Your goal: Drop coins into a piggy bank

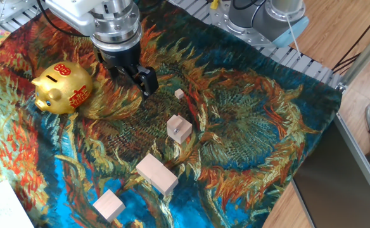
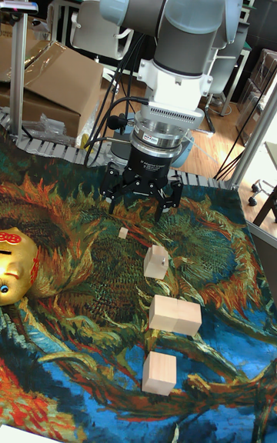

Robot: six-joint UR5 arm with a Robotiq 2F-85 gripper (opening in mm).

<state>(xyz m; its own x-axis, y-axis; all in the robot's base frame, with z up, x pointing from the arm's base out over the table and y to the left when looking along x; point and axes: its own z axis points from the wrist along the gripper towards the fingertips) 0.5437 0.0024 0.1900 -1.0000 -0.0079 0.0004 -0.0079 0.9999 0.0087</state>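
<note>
The gold piggy bank (image 1: 63, 87) with red markings sits on the painted cloth at the left; only its edge (image 2: 15, 262) shows in the tall fixed view. My gripper (image 1: 135, 78) (image 2: 141, 200) hangs just right of the bank, well above the cloth, open with nothing between its fingers. A pale wooden block (image 1: 180, 129) (image 2: 156, 261) lies below and to the right of the gripper. It carries a small grey piece that may be a coin (image 1: 172, 126). No other coins can be made out.
A tiny wooden cube (image 1: 179, 94) lies close to the gripper. Two larger wooden blocks (image 1: 156, 174) (image 1: 109, 204) lie nearer the front. White paper (image 1: 4, 206) sits at the front left corner. My own arm's base (image 1: 267, 16) and a metal rail stand behind.
</note>
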